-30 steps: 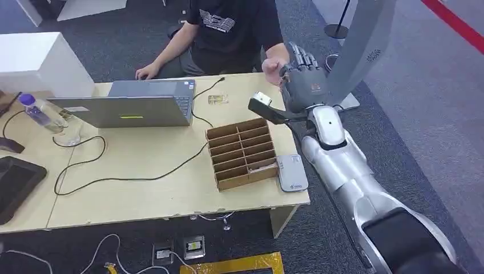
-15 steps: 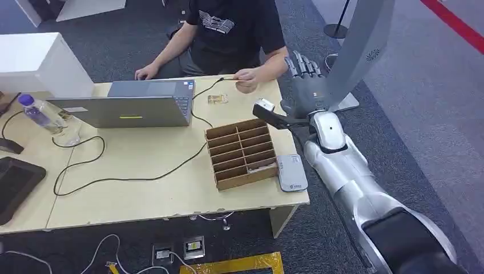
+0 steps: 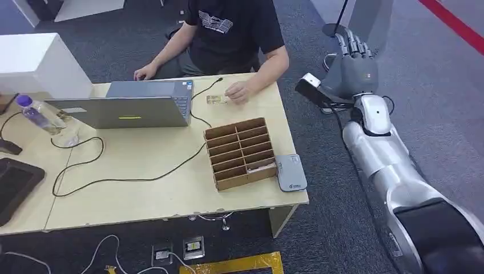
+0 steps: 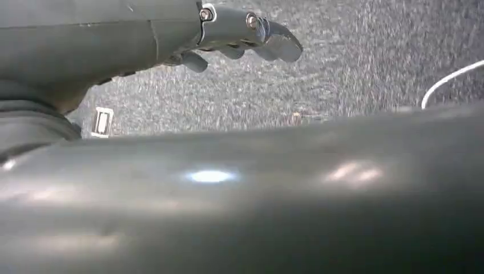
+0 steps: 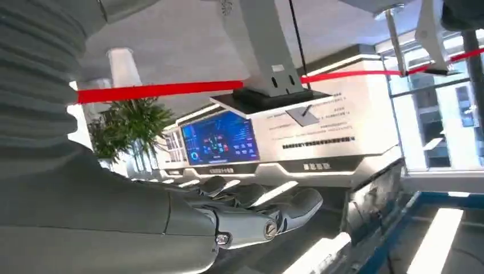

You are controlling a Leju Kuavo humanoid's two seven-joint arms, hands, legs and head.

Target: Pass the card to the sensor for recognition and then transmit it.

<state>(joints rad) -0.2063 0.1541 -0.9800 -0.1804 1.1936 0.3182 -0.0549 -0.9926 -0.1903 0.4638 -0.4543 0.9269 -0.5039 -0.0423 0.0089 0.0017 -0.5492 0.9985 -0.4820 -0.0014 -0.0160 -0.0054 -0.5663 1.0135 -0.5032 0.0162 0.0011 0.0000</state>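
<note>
My right hand is raised off the table's right side, past its back corner, fingers spread and pointing up, with nothing in it. Seen from the right wrist, that hand has its fingers stretched out and bare. The grey card sensor lies flat at the table's front right corner. A small pale card-like piece lies on the table beside the laptop, and a person's hand rests right next to it. I cannot tell whether that hand holds a card. My left hand hangs over the carpet, loosely spread and holding nothing.
A cardboard divider box stands left of the sensor. A laptop with a black cable, a water bottle and a dark tablet occupy the table. The person sits behind the far edge.
My right hand has swung right and up, away from the table's back corner. The person's hand, which was at my hand a second ago, has dropped to the table by the laptop.
</note>
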